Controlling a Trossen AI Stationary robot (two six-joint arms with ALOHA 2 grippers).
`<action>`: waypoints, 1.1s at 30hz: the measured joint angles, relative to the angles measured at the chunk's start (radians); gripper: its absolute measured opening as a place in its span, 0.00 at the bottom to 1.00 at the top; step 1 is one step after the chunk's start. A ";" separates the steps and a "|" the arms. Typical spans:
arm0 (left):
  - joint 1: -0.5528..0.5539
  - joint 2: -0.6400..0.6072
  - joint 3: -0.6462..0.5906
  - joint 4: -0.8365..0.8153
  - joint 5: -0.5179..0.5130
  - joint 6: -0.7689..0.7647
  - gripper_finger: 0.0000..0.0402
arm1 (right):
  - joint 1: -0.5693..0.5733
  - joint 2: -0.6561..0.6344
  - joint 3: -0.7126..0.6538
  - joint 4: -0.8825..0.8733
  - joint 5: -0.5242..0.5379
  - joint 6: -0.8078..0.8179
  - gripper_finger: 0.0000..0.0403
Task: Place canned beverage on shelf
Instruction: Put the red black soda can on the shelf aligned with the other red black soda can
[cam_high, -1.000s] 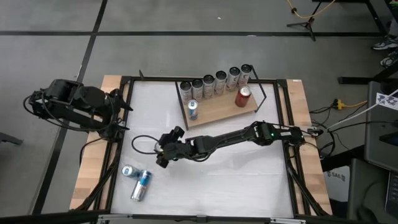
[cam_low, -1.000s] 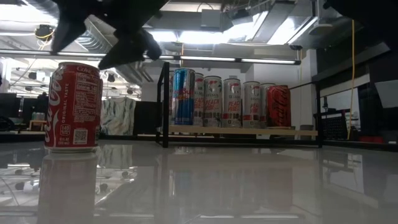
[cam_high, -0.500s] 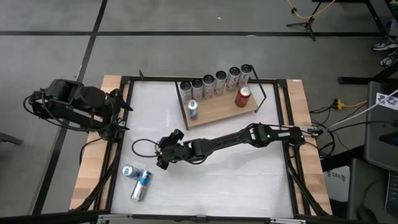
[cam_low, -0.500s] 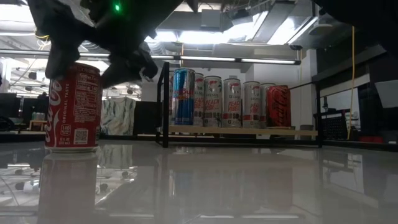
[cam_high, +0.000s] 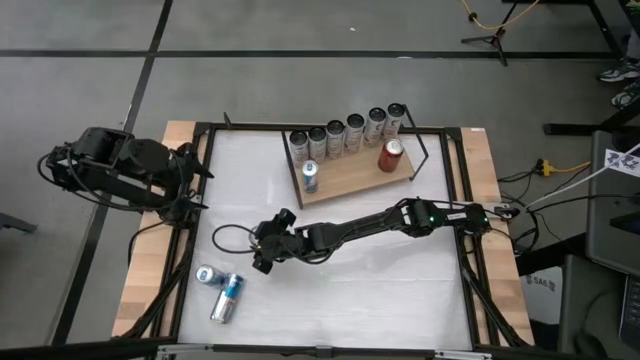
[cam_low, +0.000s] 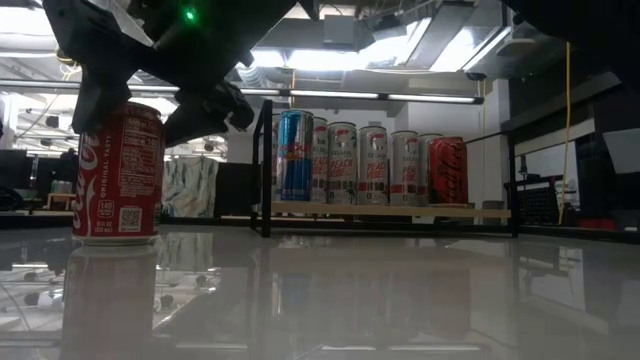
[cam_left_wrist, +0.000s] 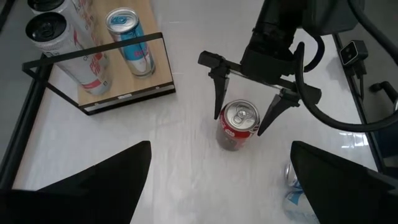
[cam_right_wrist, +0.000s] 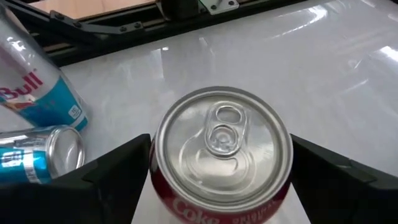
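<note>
A red cola can (cam_low: 118, 172) stands upright on the white tabletop, toward its near left; it also shows in the left wrist view (cam_left_wrist: 239, 124) and the right wrist view (cam_right_wrist: 221, 143). My right gripper (cam_left_wrist: 240, 111) is open and points down over the can, one finger on either side of the can's top. In the high view my right gripper (cam_high: 266, 245) hides the can. The shelf (cam_high: 350, 178), a wooden board with a black wire frame, lies at the far side and carries several upright cans. My left gripper (cam_high: 190, 175) is open and waits at the table's left edge.
Two blue-and-silver cans (cam_high: 222, 290) rest near the table's near left corner, close to the red can. On the shelf a red can (cam_high: 391, 155) and a blue can (cam_high: 310, 176) stand in front of a row of silver cans (cam_high: 345, 130). Bare white tabletop (cam_high: 400, 290) lies to the right.
My right gripper has come down over the red can, from above its top to a finger on either side of its upper part. The can has kept its place and stays upright.
</note>
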 joint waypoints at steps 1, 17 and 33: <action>0.000 0.000 0.000 0.000 0.000 0.000 0.94 | 0.000 0.000 0.000 0.000 0.000 0.000 0.86; 0.000 0.000 0.000 0.000 0.000 0.000 0.94 | 0.000 0.002 0.001 -0.010 -0.018 0.014 0.72; 0.000 0.000 0.000 0.000 0.000 0.000 0.94 | 0.000 -0.148 -0.001 -0.231 -0.133 -0.030 0.72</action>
